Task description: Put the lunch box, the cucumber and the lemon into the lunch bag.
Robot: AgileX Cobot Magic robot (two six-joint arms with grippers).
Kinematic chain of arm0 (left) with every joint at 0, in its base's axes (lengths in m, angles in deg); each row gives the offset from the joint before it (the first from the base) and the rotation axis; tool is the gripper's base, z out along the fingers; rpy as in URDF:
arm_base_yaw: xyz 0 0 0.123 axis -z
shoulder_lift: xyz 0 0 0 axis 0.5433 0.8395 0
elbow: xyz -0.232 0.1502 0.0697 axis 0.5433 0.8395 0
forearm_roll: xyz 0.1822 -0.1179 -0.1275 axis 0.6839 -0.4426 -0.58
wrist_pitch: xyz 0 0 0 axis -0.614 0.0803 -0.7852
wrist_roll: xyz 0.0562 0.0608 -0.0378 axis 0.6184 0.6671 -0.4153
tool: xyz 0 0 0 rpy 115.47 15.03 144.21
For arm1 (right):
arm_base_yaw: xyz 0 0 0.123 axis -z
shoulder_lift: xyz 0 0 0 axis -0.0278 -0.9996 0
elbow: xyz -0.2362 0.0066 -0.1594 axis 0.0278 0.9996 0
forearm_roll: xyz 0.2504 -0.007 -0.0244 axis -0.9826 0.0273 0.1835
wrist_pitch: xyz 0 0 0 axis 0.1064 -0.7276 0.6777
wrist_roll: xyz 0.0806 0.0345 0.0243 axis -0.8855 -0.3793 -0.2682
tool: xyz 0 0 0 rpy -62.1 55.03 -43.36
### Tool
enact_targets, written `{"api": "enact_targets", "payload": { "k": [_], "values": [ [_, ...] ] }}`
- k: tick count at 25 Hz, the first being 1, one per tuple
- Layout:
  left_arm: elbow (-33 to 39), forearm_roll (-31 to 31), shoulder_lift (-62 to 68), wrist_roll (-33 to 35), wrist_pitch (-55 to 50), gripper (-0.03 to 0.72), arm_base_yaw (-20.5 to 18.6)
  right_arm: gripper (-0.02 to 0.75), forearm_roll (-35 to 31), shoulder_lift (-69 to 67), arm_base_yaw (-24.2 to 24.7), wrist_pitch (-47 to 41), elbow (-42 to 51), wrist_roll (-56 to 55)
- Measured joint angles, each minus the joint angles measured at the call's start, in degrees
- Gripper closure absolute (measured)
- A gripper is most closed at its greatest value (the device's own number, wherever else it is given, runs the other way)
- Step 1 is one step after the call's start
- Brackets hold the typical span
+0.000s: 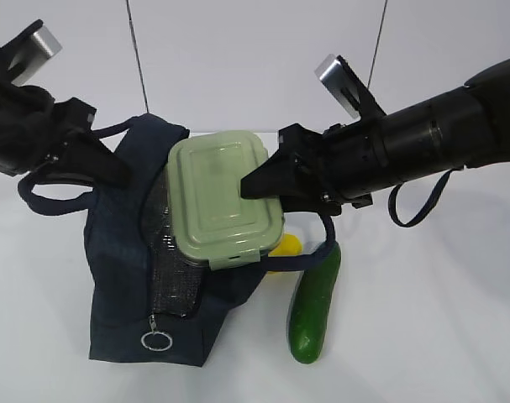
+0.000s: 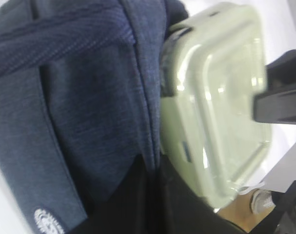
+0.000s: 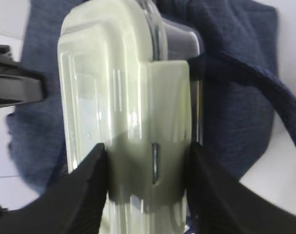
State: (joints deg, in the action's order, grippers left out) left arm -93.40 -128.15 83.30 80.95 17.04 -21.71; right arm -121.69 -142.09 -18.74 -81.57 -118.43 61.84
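Over the lunch bag [image 1: 120,277], right end effector [image 3: 148,187] outstretched, clamped on the lunch box [image 1: 225,200]; left end effector's state unclear.

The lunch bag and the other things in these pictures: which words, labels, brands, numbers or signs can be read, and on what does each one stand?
No text can be read in any view.
Lunch bag: a small round white emblem on the navy fabric in the left wrist view; too blurred to read.
Lunch box: the sage-green lid shows only moulded ridges, no lettering.
Cucumber and lemon: no label or sticker visible.
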Motion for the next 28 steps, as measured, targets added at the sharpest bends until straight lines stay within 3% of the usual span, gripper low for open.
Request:
{"api": "enact_targets", "payload": {
  "k": [6,14,22,28],
  "values": [
    [0.0,-3.5,-0.1,2.5,-1.3,0.687,0.0,0.395,0.5,-1.0,0.0,2.1,0.0,-1.0],
    [0.0,-8.4,0.2,6.1,-3.5,0.687,0.0,0.395,-5.7,-4.9,0.0,-1.0,-0.9,-0.5],
    [0.0,-19.3,2.9,12.8,-8.5,0.688,0.0,0.395,-5.8,-5.0,0.0,-5.7,-5.1,-0.5],
    [0.0,-21.5,3.0,13.7,-9.7,0.688,0.0,0.395,-5.3,-5.0,0.0,-6.2,-5.5,-0.5]
  ]
}}
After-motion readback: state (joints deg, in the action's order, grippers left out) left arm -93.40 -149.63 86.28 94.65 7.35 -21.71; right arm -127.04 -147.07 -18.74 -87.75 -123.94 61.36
